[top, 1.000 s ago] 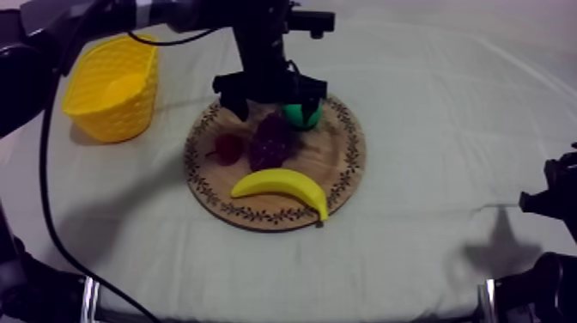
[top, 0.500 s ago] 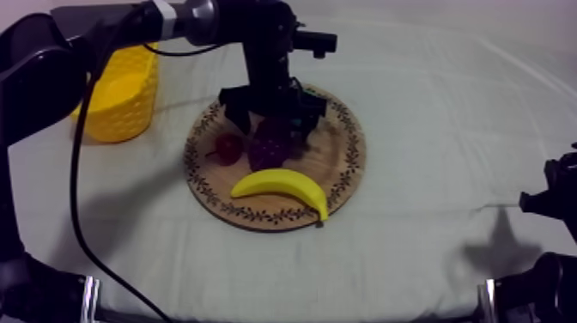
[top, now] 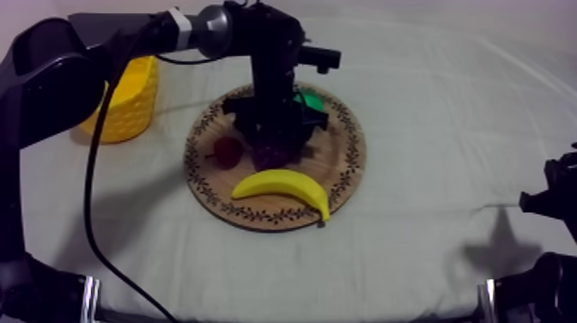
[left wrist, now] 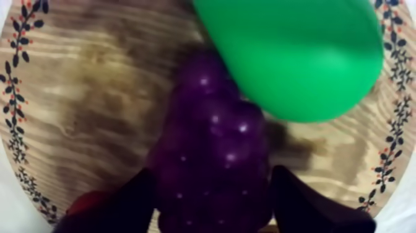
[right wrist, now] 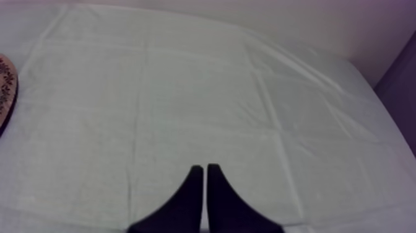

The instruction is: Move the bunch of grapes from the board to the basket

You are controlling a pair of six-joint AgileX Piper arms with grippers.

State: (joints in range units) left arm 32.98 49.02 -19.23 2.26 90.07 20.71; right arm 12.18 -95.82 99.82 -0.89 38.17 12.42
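Observation:
The purple bunch of grapes [top: 273, 155] [left wrist: 213, 149] lies in the middle of the round wooden board [top: 341, 163] [left wrist: 93, 93]. My left gripper [top: 275, 137] [left wrist: 212, 176] is down over it and open, one black finger [left wrist: 127, 204] at each side of the bunch. A green pear [top: 307, 101] [left wrist: 297, 49] touches the grapes on the far side. A small red fruit [top: 227, 151] [left wrist: 86, 201] lies to their left. The yellow basket [top: 129, 99] stands at the back left, partly hidden by the left arm. My right gripper [right wrist: 204, 170] is shut on nothing, low at the right edge [top: 549, 202].
A yellow banana [top: 283, 187] lies on the near part of the board. The left arm reaches in from the upper left, over the basket's inner side. Bare cloth [right wrist: 204, 93] spreads to the right of the board.
My left gripper has come down onto the grapes, and now straddles the bunch. The fruit and the right arm have not moved.

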